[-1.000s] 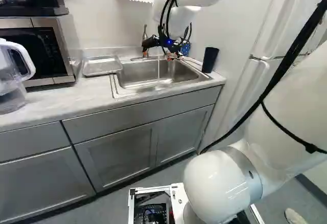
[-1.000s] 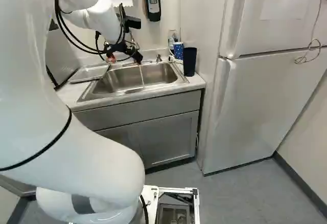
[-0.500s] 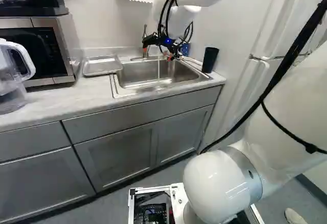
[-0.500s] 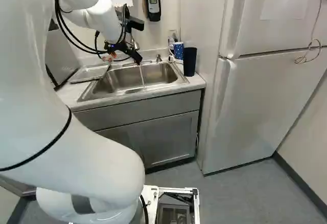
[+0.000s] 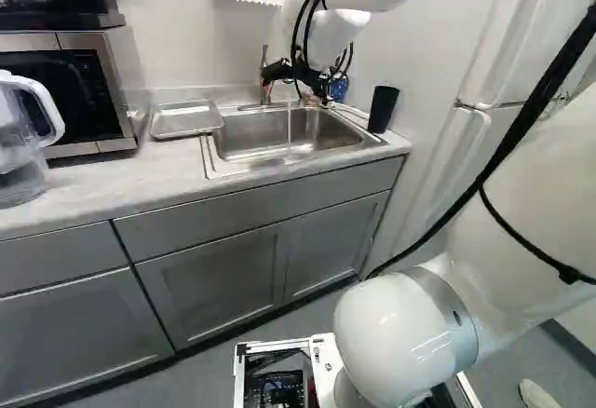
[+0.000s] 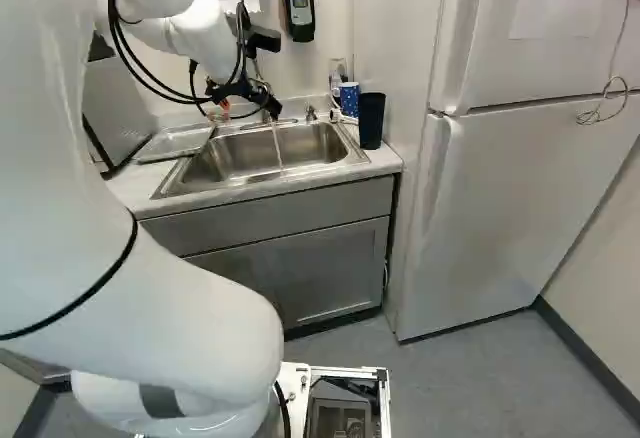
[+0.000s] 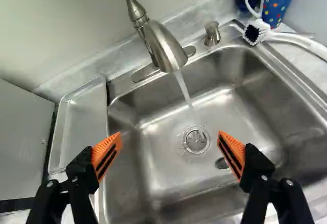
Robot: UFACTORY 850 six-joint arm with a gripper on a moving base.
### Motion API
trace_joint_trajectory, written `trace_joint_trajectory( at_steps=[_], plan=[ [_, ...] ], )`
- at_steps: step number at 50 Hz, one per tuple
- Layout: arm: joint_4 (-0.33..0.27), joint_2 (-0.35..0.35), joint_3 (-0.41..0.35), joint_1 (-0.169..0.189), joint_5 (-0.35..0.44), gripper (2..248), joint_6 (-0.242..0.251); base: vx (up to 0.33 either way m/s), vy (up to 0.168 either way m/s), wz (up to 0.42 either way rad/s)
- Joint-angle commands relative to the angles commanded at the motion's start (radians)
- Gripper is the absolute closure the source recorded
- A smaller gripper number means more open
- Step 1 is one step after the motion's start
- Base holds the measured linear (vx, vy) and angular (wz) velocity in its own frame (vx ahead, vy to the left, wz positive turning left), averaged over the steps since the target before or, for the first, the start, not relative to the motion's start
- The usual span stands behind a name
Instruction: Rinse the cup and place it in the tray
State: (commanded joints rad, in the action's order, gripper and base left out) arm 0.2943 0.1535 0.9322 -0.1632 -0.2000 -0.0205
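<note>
While the gripper (image 5: 296,94) is spread wide above the sink (image 7: 153,152), water (image 7: 185,92) falls from the faucet (image 7: 166,50) onto the drain (image 7: 195,141). Beside the sink, opposite the tray (image 7: 82,121), the dark cup (image 6: 371,121) stands upright on the counter (image 5: 121,180), wider end up, long axis vertical.

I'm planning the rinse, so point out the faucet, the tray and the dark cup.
Faucet (image 7: 164,47): wrist view, on its spout.
Tray (image 7: 83,121): wrist view, on its bare bottom.
Dark cup (image 6: 371,121): right base view, on its side.
</note>
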Motion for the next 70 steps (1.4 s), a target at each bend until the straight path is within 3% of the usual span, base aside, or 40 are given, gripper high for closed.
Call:
trace_joint_trajectory(
  at_steps=[22,53,70],
  plan=[
    [0.077,0.026,-0.024,0.045,0.059,3,0.231,0.000,0.000,0.000],
    [0.205,-0.042,0.039,0.061,0.102,3,0.558,0.000,0.000,0.000],
    [0.280,-0.057,0.054,0.062,0.103,3,0.558,0.000,0.000,0.000]
  ],
)
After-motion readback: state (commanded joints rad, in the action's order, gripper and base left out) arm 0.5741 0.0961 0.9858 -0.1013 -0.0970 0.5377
